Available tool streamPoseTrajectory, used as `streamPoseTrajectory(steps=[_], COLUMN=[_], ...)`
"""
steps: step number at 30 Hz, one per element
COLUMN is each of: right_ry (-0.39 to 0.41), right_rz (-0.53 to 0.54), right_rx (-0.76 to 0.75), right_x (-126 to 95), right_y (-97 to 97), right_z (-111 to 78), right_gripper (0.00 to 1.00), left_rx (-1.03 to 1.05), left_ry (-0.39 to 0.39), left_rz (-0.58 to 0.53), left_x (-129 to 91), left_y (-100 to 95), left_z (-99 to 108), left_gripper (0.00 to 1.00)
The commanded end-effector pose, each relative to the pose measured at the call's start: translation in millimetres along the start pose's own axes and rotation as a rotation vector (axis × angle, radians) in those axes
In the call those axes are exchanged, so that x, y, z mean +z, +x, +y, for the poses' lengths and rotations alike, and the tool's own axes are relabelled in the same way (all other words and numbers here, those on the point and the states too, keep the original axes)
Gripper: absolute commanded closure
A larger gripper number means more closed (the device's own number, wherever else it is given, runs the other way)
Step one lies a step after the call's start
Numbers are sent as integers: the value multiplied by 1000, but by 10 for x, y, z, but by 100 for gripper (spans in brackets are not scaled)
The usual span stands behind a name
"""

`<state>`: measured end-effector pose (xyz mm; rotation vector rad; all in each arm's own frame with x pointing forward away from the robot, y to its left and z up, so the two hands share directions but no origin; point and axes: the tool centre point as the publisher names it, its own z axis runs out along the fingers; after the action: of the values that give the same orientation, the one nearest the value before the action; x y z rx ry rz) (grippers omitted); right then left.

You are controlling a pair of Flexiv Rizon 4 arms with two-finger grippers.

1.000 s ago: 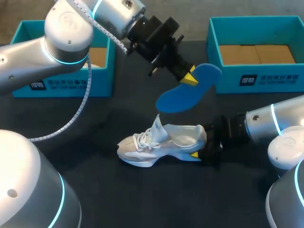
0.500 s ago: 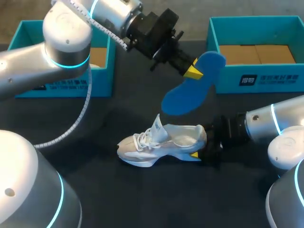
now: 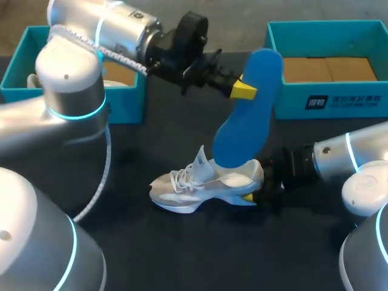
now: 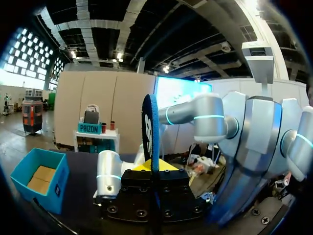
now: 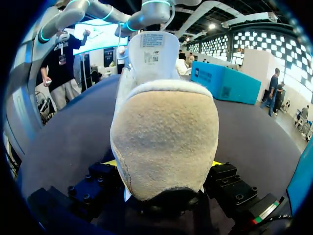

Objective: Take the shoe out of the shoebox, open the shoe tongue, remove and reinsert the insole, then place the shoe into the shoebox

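A white shoe [image 3: 200, 182] lies on its sole on the dark table, toe to the left, tongue pulled up. My right gripper [image 3: 259, 188] is shut on its heel, and that heel [image 5: 164, 142] fills the space between the fingers in the right wrist view. Above the shoe, my left gripper [image 3: 242, 90] is shut on a blue insole [image 3: 248, 121]. The insole stands nearly upright, and its lower end hangs just over the shoe's opening. In the left wrist view the insole [image 4: 150, 127] shows edge-on between the yellow tips of the left gripper [image 4: 152, 166].
A teal shoebox [image 3: 339, 100] stands at the back right with brown cardboard inside. Another teal box [image 3: 124, 106] sits at the back left, partly behind my left arm.
My left gripper has turned and tipped the insole from a slanted, flatter pose to nearly upright, bringing its lower end down over the shoe. The shoe and right arm have not moved.
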<state>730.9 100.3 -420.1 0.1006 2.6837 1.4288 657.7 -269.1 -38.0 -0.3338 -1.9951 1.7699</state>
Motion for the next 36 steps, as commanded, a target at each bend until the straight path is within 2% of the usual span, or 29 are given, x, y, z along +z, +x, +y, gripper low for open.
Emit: streamPoseTrajectory(steps=[1, 10, 20, 31, 36], right_ry=[7, 7, 7, 7, 7], right_rz=[-1, -1, -1, -1, -1], right_rx=[1, 1, 1, 1, 1], right_x=[25, 25, 25, 25, 25], right_y=[-3, -3, -3, -3, -3], right_z=[9, 9, 9, 9, 9], right_gripper=[100, 100, 100, 100, 100], left_rx=[-45, -265, -430, -459, -459], left_ry=[131, 287, 394, 363, 351], left_rz=[-17, -8, -42, -73, -70], left_x=[-33, -50, -28, -112, -154], left_y=[150, 413, 682, 885, 901], left_z=[-20, -135, -229, -346, -360], left_gripper=[100, 100, 100, 100, 100])
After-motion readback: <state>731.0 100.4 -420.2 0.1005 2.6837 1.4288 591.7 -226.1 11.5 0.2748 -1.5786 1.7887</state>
